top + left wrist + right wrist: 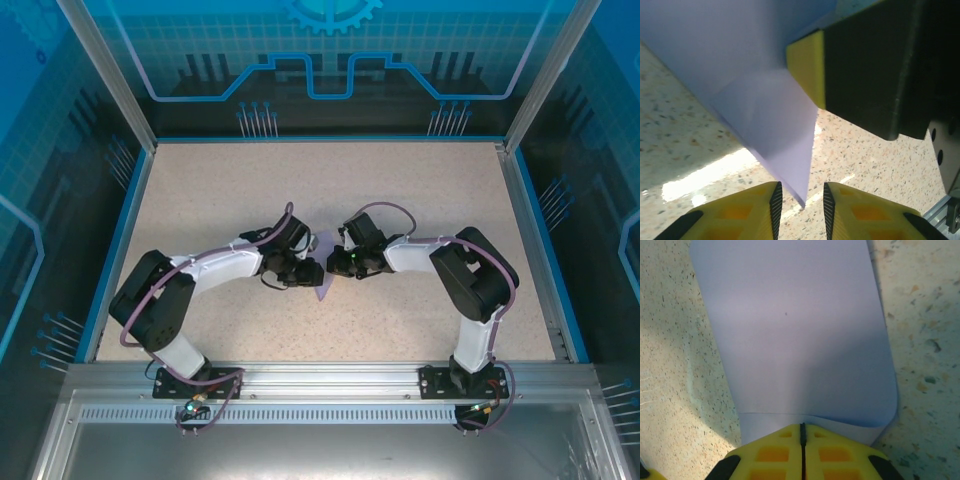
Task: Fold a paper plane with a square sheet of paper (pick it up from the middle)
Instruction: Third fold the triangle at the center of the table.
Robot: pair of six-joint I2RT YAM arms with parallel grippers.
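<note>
At right jaws: clamped shut on one edge of square sheet of paper (795, 335). At left jaws: parted, with a folded corner of the sheet pointing down toward the gap. Held above middle of counter (420, 200), between both arms.

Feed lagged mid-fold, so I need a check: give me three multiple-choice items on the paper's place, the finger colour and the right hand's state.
1. The thin lavender square sheet of paper is:
A. between left hand and right hand, mid speckled beige table
B. at the far left corner
C. on the near rail

2. The hands' fingers are:
A. yellow
B. red
C. white

3. The right hand is:
A. wide open
B. shut on the sheet
C. shut, empty

Key: 1 A, the arms meet over it; 2 A, both wrist views show yellow; 3 B, fingers closed on its edge.
</note>
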